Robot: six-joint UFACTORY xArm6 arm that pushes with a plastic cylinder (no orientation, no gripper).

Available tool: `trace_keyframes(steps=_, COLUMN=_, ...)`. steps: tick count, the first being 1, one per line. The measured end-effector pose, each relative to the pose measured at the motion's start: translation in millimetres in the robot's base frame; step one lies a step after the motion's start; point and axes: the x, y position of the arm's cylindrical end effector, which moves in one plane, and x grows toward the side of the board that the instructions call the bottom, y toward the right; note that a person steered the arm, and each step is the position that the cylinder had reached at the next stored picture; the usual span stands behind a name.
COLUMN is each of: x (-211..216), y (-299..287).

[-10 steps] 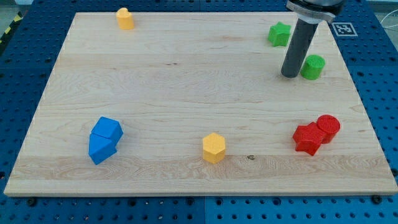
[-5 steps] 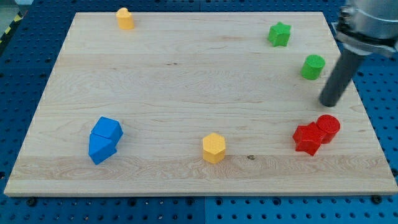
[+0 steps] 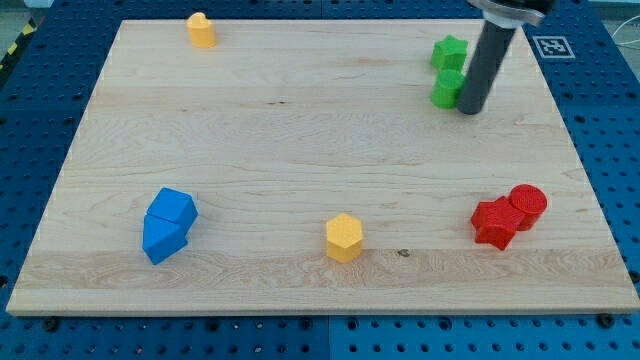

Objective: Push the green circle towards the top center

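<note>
The green circle (image 3: 447,89) sits near the view's top right corner of the counter (image 3: 300,140), and everything below is placed from it. My tip (image 3: 468,110) rests right against its right side, slightly toward the view's bottom, so the block lies to the view's left of the tip and a touch upward. That is the relation the coming move turns on: the top center lies to the view's left of the circle, so a push from this side should send it roughly the right way. There are no fingers on this arm, only the dark rod, so nothing is clenched or released; contact is by the rod's side alone.

Directly above the circle, touching or very nearly so, is the green star (image 3: 450,52). I judge this the main hazard: any upward component in the push would press the circle into the star and drag both along. A mostly leftward stroke would slide the circle clear beneath it.

Well below the circle, toward the view's bottom right, sit two red blocks (image 3: 508,215) pressed together. Farther to its lower left is a yellow hexagon (image 3: 343,237), and far beyond that a pair of blue blocks (image 3: 168,224). Far to the circle's left, near the top edge, stands another yellow block (image 3: 201,30).
</note>
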Motion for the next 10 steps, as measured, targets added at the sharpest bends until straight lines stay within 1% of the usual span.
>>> trace_keyframes(steps=2, x=-53, y=-17)
trace_keyframes(steps=3, x=-69, y=-40)
trace_keyframes(steps=5, x=-73, y=-102)
trace_keyframes(steps=6, x=-87, y=-129)
trace_keyframes(steps=8, x=-105, y=-99)
trace_keyframes(steps=9, x=-121, y=-126)
trace_keyframes(steps=10, x=-124, y=-155)
